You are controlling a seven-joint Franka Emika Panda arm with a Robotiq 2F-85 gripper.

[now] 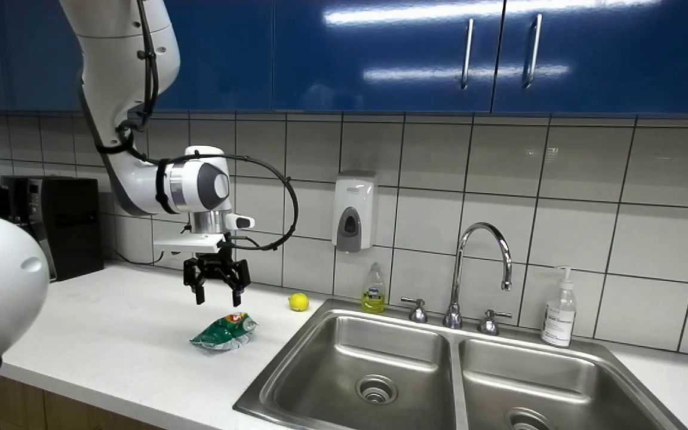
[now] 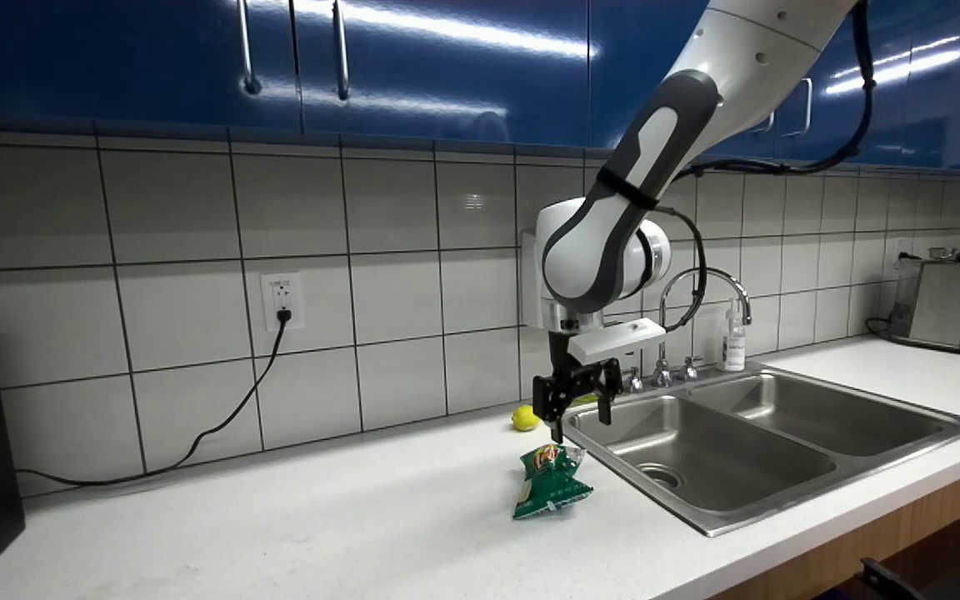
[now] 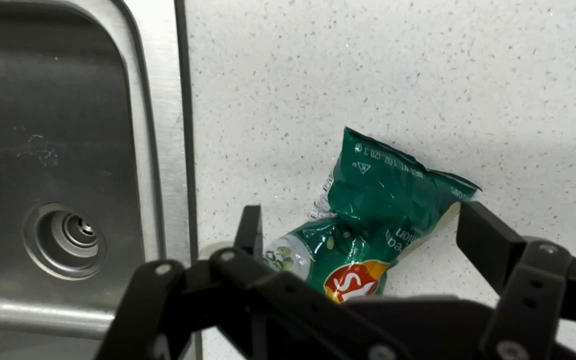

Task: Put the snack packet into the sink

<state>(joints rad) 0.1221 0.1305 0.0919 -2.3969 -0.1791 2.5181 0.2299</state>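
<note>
Picking appears due: gripper (image 1: 218, 297) spread, nothing held, above the packet (image 3: 393, 200), which lies on the surface (image 1: 111, 328) beside the sink (image 3: 168, 100). Advise centring over its narrowed middle, descending straight, pinching gently.

Along the back edge of the white worktop (image 1: 111, 334) stands a tiled wall (image 1: 314, 149); above hang glossy blue cupboards (image 1: 380, 48).

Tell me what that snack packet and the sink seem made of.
The snack packet looks like thin plastic or foil film, glossy, with creases and sharp highlights. The sink appears stainless steel, satin-finished, with grey sheen and soft reflections.
</note>
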